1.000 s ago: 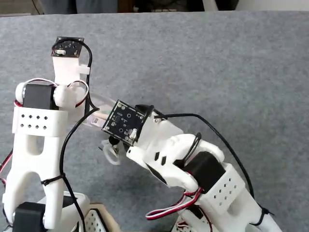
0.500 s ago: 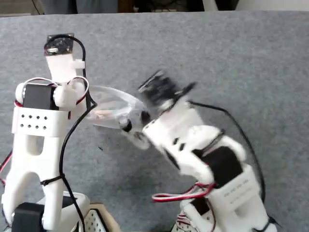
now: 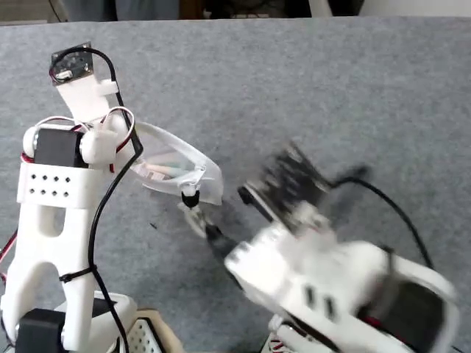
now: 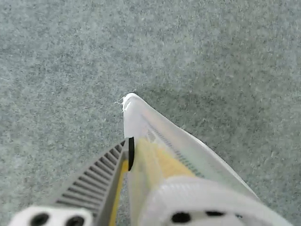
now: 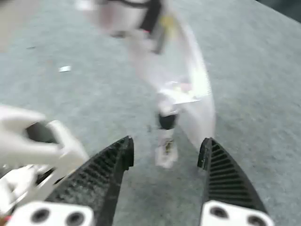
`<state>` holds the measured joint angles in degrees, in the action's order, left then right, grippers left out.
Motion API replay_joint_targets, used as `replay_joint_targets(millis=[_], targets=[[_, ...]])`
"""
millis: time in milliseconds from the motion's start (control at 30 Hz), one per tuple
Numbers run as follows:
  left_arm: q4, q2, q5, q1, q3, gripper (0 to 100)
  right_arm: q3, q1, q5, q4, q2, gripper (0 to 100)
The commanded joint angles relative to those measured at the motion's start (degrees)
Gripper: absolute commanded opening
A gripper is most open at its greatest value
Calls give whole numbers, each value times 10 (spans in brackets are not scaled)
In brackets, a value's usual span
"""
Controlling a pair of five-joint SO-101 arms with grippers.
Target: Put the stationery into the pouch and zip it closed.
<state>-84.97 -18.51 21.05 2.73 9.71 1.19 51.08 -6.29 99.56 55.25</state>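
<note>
Here the left wrist view shows what the arm hides in the high view: the left gripper's [image 4: 129,151] fingers are clamped on one end of the clear pouch [image 4: 141,122], whose corner pokes past their tips over the grey table [image 4: 211,56]. The high view gives the whole pouch [image 3: 176,158], held at a slant beside that arm with stationery [image 3: 158,174] inside – any marking too small to read – and a black zip pull [image 3: 190,197] at its lower end. The right wrist view adds the right gripper [image 5: 166,143], fingers spread wide, with the zip pull [image 5: 164,121] just beyond the gap.
</note>
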Motion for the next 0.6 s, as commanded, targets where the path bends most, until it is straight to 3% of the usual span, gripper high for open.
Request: replay_joint_targets(millis=[0, 233, 467, 567], targets=[[33, 20, 9, 7, 29, 29, -15, 18, -9, 16, -3, 240], [33, 20, 9, -35, 27, 29, 176, 17, -98, -76, -3, 240], [33, 20, 9, -74, 30, 29, 366, 10, -94, -272, -4, 240], [31, 20, 9, -79, 31, 29, 412, -43, -94, -360, -4, 240]])
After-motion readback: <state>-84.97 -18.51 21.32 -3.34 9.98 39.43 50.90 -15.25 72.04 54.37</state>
